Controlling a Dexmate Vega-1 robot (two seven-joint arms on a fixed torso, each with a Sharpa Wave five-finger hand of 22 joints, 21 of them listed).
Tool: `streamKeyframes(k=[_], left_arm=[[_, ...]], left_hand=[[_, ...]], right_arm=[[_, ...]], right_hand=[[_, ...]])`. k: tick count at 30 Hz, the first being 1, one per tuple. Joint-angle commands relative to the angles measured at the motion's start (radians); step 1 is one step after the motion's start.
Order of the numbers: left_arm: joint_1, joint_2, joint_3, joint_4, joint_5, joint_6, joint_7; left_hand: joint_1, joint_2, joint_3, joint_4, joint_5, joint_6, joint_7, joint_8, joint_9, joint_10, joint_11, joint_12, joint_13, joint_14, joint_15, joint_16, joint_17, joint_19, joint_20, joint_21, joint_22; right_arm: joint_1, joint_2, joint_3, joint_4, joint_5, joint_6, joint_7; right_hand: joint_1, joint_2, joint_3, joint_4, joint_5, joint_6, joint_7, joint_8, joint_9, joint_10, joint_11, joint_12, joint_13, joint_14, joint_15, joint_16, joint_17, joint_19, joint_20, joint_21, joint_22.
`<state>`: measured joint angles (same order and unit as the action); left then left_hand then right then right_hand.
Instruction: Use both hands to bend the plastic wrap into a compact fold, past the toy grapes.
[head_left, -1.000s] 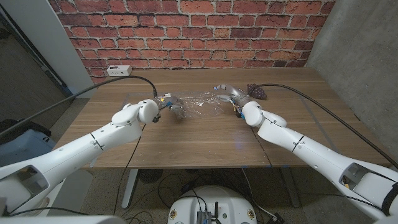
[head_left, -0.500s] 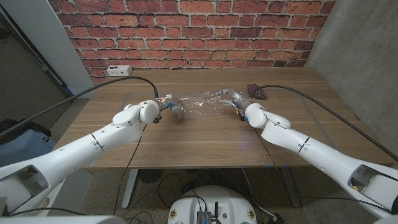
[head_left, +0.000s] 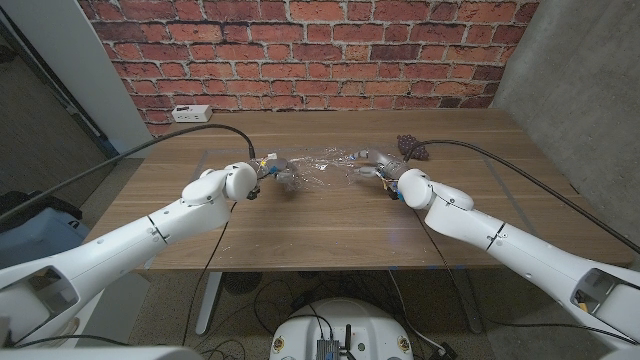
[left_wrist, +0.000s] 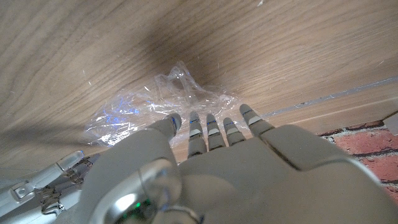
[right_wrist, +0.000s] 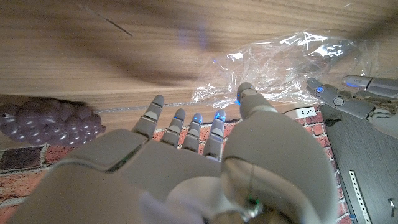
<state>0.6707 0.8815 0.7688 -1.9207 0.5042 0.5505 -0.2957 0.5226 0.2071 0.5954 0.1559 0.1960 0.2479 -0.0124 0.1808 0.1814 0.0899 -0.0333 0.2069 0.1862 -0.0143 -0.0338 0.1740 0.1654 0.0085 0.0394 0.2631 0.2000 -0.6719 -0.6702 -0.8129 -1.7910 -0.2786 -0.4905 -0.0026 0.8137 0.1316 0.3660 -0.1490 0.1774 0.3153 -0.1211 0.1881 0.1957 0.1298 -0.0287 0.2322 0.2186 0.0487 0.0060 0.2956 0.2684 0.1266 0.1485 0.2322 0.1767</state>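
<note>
The crumpled clear plastic wrap (head_left: 318, 165) lies on the wooden table (head_left: 320, 225), between my two hands. My left hand (head_left: 266, 172) is at the wrap's left end. In the left wrist view its fingers (left_wrist: 214, 127) reach out straight and spread, their tips at the edge of the wrap (left_wrist: 155, 106). My right hand (head_left: 375, 166) is at the wrap's right end, and its thumb tip touches the wrap (right_wrist: 280, 59) while the other fingers (right_wrist: 186, 127) stay extended. The dark purple toy grapes (head_left: 412, 146) sit just behind the right hand, also visible in the right wrist view as the grapes (right_wrist: 53, 118).
A white power strip (head_left: 190, 112) lies at the table's far left edge by the brick wall. Black cables (head_left: 225, 128) run from both arms across the table. Bare wood stretches in front of the hands.
My right arm has drawn slightly toward the near right and its hand has dropped lower at the wrap's end. The wrap looks a little more bunched. The left arm has stayed put.
</note>
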Motion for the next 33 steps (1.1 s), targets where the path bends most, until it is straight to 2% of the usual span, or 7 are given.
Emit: streamKeyframes(k=[1, 6, 13, 19, 26, 29, 33], left_arm=[[-0.004, -0.001, 0.005, 0.014, -0.005, 0.001, -0.009], [-0.001, 0.003, 0.000, 0.014, -0.015, 0.000, -0.005], [0.000, 0.005, -0.003, 0.011, -0.020, -0.004, 0.000], [-0.005, 0.004, -0.003, 0.014, -0.021, -0.005, -0.002], [-0.013, -0.001, 0.000, 0.022, -0.024, -0.006, -0.006], [-0.014, -0.001, -0.001, 0.024, -0.029, -0.009, -0.005], [-0.013, -0.001, -0.003, 0.025, -0.033, -0.011, -0.002]], left_hand=[[-0.004, -0.001, 0.011, 0.002, 0.004, -0.008, 0.002, 0.000, 0.004, -0.003, 0.000, -0.003, 0.003, -0.005, -0.001, 0.001, 0.004, -0.002, 0.008, 0.001, 0.001], [-0.008, -0.004, 0.014, 0.002, 0.003, -0.011, 0.006, 0.000, 0.004, -0.005, 0.000, -0.003, 0.003, -0.005, -0.001, 0.001, 0.003, -0.002, 0.008, 0.002, 0.001], [-0.014, -0.007, 0.015, 0.005, 0.002, -0.014, 0.005, 0.000, 0.004, -0.006, 0.000, -0.003, 0.003, -0.007, 0.000, 0.001, 0.004, -0.002, 0.008, 0.002, 0.001], [-0.019, -0.009, 0.017, 0.007, 0.002, -0.018, 0.005, -0.001, 0.004, -0.006, 0.001, -0.003, 0.003, -0.007, 0.000, 0.001, 0.004, -0.003, 0.008, 0.001, 0.001], [-0.027, -0.012, 0.016, 0.009, 0.001, -0.021, 0.006, -0.001, 0.004, -0.007, -0.001, -0.004, 0.003, -0.008, 0.000, 0.002, 0.005, -0.003, 0.007, 0.001, 0.001], [-0.031, -0.013, 0.017, 0.011, 0.000, -0.022, 0.007, -0.001, 0.004, -0.007, 0.000, -0.003, 0.003, -0.008, 0.001, 0.002, 0.005, -0.003, 0.007, 0.001, 0.001], [-0.035, -0.013, 0.017, 0.013, 0.000, -0.023, 0.006, -0.001, 0.004, -0.006, -0.003, -0.003, 0.003, -0.008, 0.000, 0.002, 0.006, -0.003, 0.006, 0.001, 0.001]], right_arm=[[0.009, -0.017, -0.042, -0.028, -0.047, -0.052, 0.021], [0.025, -0.001, -0.077, -0.005, -0.102, -0.072, 0.014], [0.034, 0.018, -0.097, 0.032, -0.143, -0.069, -0.003], [0.036, 0.029, -0.106, 0.063, -0.165, -0.051, -0.020], [0.037, 0.055, -0.106, 0.112, -0.176, -0.002, -0.062], [0.044, 0.069, -0.114, 0.137, -0.192, 0.009, -0.075], [0.060, 0.081, -0.132, 0.165, -0.222, 0.023, -0.079]], right_hand=[[0.008, -0.012, -0.001, -0.010, 0.005, -0.021, 0.003, -0.006, 0.002, -0.013, 0.005, -0.007, 0.002, -0.011, 0.002, -0.006, -0.003, -0.005, 0.004, -0.006, 0.003], [0.037, -0.025, 0.003, -0.025, 0.010, -0.082, 0.005, -0.015, 0.002, -0.051, 0.005, -0.022, 0.002, -0.015, 0.001, -0.014, -0.011, -0.002, 0.004, -0.010, 0.003], [0.053, -0.032, 0.006, -0.030, 0.012, -0.096, -0.002, -0.012, 0.002, -0.054, 0.002, -0.023, 0.002, -0.014, -0.003, -0.017, -0.015, 0.009, 0.000, -0.008, 0.003], [0.073, -0.036, 0.011, -0.033, 0.016, -0.117, 0.006, -0.011, 0.002, -0.055, -0.003, -0.023, 0.002, -0.007, -0.008, -0.018, -0.019, 0.026, -0.005, -0.004, 0.003], [0.109, -0.037, 0.019, -0.031, 0.019, -0.148, 0.003, -0.007, 0.002, -0.051, -0.012, -0.020, 0.003, 0.014, -0.024, -0.013, -0.024, 0.073, -0.028, 0.008, 0.003], [0.129, -0.035, 0.022, -0.028, 0.020, -0.126, 0.002, 0.008, 0.002, -0.024, -0.017, -0.010, 0.003, 0.035, -0.037, -0.007, -0.026, 0.097, -0.039, 0.013, 0.003], [0.147, -0.033, 0.024, -0.028, 0.020, -0.110, -0.002, 0.015, 0.002, -0.006, -0.022, -0.004, 0.002, 0.055, -0.047, 0.000, -0.028, 0.125, -0.049, 0.020, 0.003]])
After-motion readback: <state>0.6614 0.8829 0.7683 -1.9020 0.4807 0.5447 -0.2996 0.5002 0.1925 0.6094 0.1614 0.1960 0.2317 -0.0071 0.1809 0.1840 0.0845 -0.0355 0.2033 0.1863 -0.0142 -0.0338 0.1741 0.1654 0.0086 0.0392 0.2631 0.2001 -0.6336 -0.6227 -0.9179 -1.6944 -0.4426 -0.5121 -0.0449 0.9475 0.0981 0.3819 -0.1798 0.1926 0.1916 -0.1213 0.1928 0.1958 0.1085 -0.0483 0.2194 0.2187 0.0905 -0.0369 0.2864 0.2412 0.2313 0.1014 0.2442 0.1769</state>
